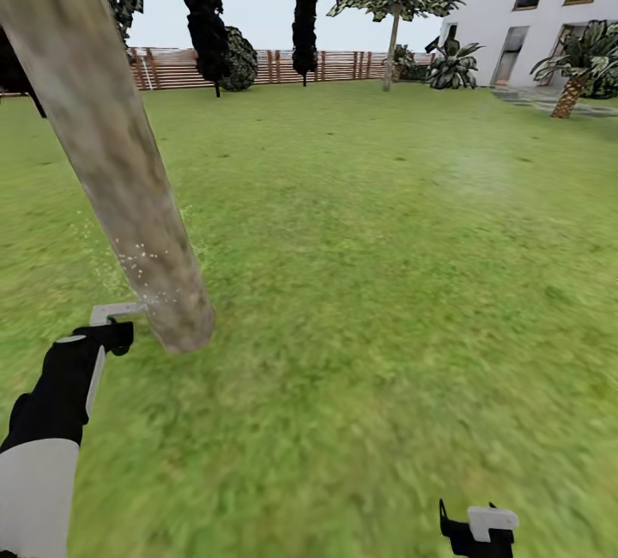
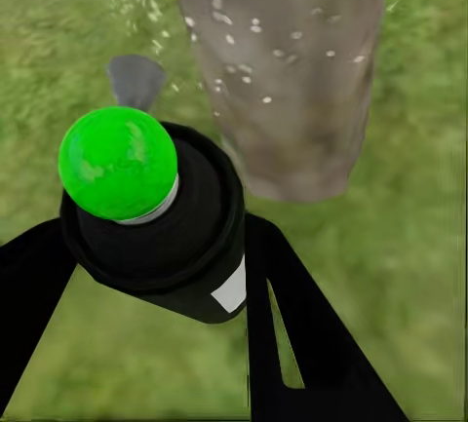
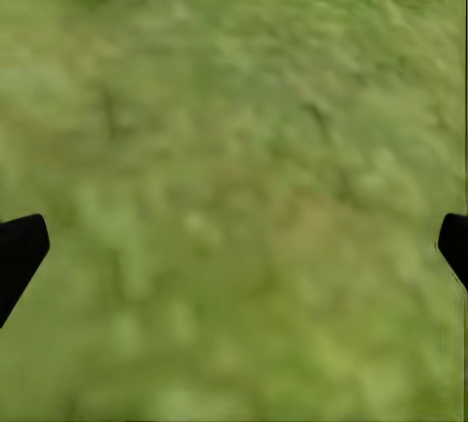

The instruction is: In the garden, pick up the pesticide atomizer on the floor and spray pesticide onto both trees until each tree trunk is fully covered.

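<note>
Low at the head view's edge the idle right gripper (image 1: 479, 530) hangs over lawn (image 1: 386, 283) while the left gripper (image 1: 110, 326) reaches the speckled tree trunk (image 1: 129, 197); the left wrist view shows its fingers (image 2: 292, 344) clamping the green-capped pesticide atomizer (image 2: 161, 217), seemingly aimed trunkward; the right wrist view shows fingers (image 3: 19, 251) spread wide, empty, over grass.

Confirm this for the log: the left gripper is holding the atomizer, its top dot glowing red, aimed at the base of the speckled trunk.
One detail is wrong: the dot on top of the atomizer is green, not red, as the left wrist view shows. The rest holds: the left gripper is shut on it, aimed at the base of the tree trunk, which carries white pesticide specks.
</note>
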Controlling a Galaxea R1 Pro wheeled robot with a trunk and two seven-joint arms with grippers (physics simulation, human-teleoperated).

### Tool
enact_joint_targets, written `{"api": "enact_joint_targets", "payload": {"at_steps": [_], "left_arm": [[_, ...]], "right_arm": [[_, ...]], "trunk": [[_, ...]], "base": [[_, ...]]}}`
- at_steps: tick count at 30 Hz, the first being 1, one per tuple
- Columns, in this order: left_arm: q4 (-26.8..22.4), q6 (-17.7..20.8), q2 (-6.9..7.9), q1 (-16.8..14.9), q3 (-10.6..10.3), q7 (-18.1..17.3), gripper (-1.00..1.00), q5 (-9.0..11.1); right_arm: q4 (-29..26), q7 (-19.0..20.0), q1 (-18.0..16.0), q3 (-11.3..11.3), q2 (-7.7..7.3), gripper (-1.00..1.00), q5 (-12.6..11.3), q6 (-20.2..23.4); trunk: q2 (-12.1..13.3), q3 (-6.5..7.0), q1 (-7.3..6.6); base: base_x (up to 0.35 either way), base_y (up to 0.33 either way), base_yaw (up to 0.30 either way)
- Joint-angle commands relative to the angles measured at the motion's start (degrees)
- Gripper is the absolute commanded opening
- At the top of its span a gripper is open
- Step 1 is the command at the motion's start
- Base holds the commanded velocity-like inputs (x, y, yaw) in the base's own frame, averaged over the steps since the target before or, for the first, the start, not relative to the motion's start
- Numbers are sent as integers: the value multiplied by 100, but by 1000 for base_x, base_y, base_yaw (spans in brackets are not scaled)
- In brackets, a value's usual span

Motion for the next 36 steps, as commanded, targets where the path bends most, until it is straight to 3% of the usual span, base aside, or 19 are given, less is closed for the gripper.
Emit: {"api": "enact_joint_targets", "payload": {"at_steps": [1,7,22,31,33,35,36], "left_arm": [[2,-2,0,2,6,1,-100,1],[5,-4,7,-1,21,10,-100,-8],[66,-4,0,-1,21,10,-100,-17],[162,-3,10,34,26,10,-100,-16],[503,-49,49,114,179,8,-100,-12],[594,-71,65,133,402,4,-100,-29],[594,-73,55,134,417,7,-100,-29]], "right_arm": [[0,-3,0,1,-3,100,-1,0],[0,1,0,-2,-11,100,-1,3],[0,2,0,1,-3,100,4,1],[0,2,0,1,-2,100,4,-4],[0,2,0,1,2,100,3,-4],[0,-5,0,-1,-8,100,0,-2],[0,-2,0,-1,-10,100,0,-3]], "trunk": [[0,0,0],[0,0,0],[0,0,0],[0,0,0],[0,0,0],[0,0,0],[0,0,0]], "base": [[0,-233,21],[49,-255,2],[272,-157,5],[177,-222,255],[104,-259,145],[133,-261,24],[143,-261,6]]}}
